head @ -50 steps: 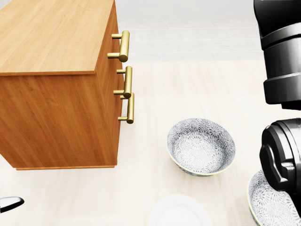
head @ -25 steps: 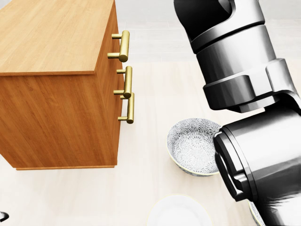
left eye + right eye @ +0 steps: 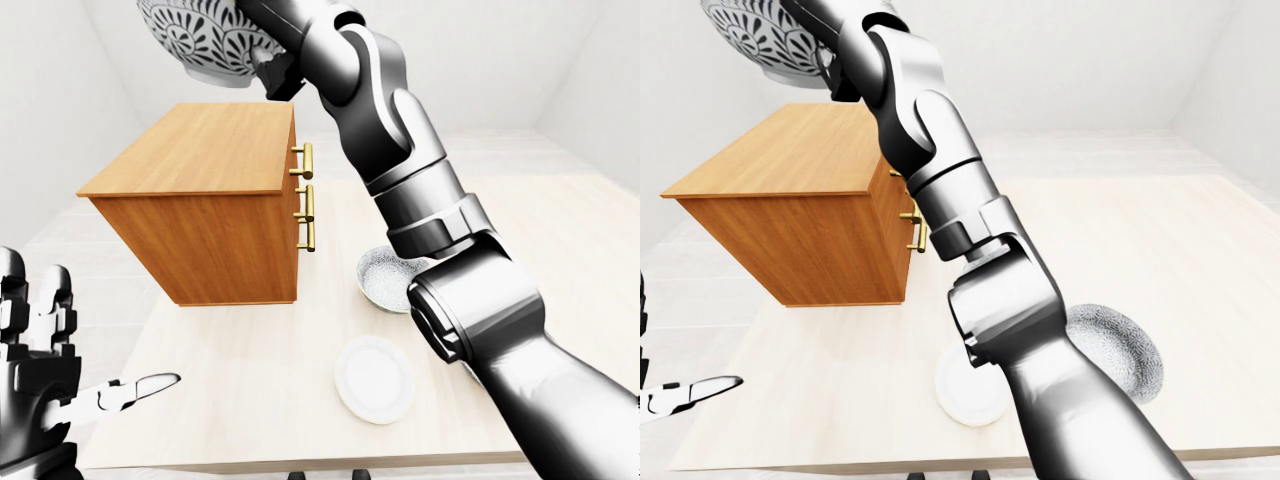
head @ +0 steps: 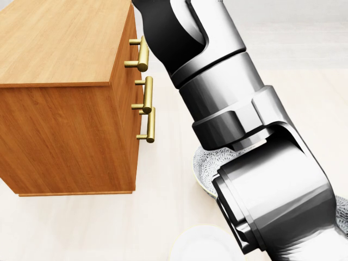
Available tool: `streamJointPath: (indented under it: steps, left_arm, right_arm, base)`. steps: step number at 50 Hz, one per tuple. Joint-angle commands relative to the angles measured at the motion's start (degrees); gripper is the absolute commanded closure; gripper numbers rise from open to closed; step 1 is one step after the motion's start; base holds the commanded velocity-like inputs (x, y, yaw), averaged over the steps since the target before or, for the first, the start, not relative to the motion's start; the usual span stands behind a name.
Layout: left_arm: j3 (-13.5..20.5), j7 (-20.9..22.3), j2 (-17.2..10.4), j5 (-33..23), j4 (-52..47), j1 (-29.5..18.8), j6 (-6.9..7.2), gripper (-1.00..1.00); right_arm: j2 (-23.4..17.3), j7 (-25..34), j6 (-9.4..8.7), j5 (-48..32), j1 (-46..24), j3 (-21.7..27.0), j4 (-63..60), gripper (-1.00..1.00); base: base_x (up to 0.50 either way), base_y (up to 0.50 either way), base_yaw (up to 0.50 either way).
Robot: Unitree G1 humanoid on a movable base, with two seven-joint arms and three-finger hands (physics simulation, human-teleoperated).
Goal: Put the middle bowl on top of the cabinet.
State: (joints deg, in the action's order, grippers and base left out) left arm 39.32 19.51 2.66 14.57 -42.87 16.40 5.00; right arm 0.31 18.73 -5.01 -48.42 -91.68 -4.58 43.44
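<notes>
The bowl hangs high over the cabinet at the left-eye view's top left. It is tipped, its patterned underside facing the camera and its rim cut off by the top edge. The right hand clamps its right side, fingers mostly hidden. The cabinet's top is bare. The left hand is low, fingers spread. The arm covers another bowl beside a plate.

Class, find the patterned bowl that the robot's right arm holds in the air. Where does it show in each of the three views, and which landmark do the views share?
Left-eye view: the lifted bowl is at the top left, higher in the picture than the cabinet.
Right-eye view: top left corner.
Head view: not in it.
Shared landmark: the wooden cabinet with brass handles.
</notes>
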Motion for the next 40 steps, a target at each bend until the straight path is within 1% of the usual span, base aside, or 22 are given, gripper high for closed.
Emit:
streamJointPath:
  steps: [1,4,5,7,10,16,18,20,22,26,28,34,40]
  left_arm:
    - [3.2,3.2,1.2,2.0,-3.6,1.5,0.0,-1.0]
    - [3.7,3.9,1.7,1.8,-3.1,1.2,0.0,-1.0]
    - [3.6,4.0,1.7,1.4,-2.6,1.0,0.0,-1.0]
    - [3.7,4.3,1.8,1.0,-1.4,0.6,0.0,-1.0]
    - [4.2,4.8,1.9,1.2,-0.4,0.6,0.0,-1.0]
    - [5.1,5.1,1.8,1.9,-0.8,0.5,0.0,-1.0]
    - [5.4,5.0,1.8,2.0,-1.3,0.4,0.0,-1.0]
    - [5.7,5.0,1.8,2.3,-1.5,0.4,0.0,-1.0]
    - [6.6,5.0,1.8,3.3,-2.0,0.4,0.0,-1.0]
    - [7.3,5.4,1.9,3.9,-2.1,0.6,0.0,-1.0]
    - [7.4,5.7,2.0,4.1,-2.0,0.5,0.0,-1.0]
    - [7.8,5.6,1.5,4.3,-2.0,0.0,0.0,-1.0]
    - [7.9,5.1,1.2,4.3,-2.0,-0.6,0.0,-1.0]
  right_arm:
    - [2.8,-3.4,0.01,-6.7,0.7,-1.1,0.5,1.0]
    - [3.7,-3.9,0.01,-7.5,1.3,-1.4,0.2,1.0]
    - [3.4,-5.4,0.01,-8.9,1.5,-2.2,0.2,1.0]
    - [4.0,-6.1,0.01,-9.0,1.7,-1.8,1.2,1.0]
    - [4.3,-7.6,0.76,-10.3,2.4,-2.4,2.0,1.0]
    - [5.1,-8.1,0.85,-11.1,2.6,-1.9,2.7,1.0]
    - [5.2,-9.0,1.37,-11.7,2.7,-2.1,3.1,1.0]
    - [5.4,-9.1,1.44,-11.8,2.7,-2.0,3.2,1.0]
    - [5.3,-9.8,1.97,-12.6,3.2,-2.4,4.0,1.0]
    - [4.9,-11.4,2.86,-14.1,3.1,-2.7,6.3,1.0]
    - [4.8,-12.9,3.73,-14.7,3.2,-2.7,8.3,1.0]
    - [6.0,-13.2,3.7,-15.9,4.1,-2.8,8.8,1.0]
    - [7.1,-11.7,3.33,-16.3,5.1,-2.8,7.3,1.0]
  base:
    - [0.0,0.0,0.0]
    - [0.0,0.0,0.0]
    - [0.01,0.0,0.0]
    - [0.0,0.0,0.0]
    - [0.0,0.0,0.0]
    - [0.0,0.0,0.0]
    - [0.0,0.0,0.0]
    - [0.0,0.0,0.0]
    - [0.0,0.0,0.0]
    - [0.0,0.0,0.0]
    - [0.0,0.0,0.0]
    - [0.0,0.0,0.0]
    - [0.0,0.0,0.0]
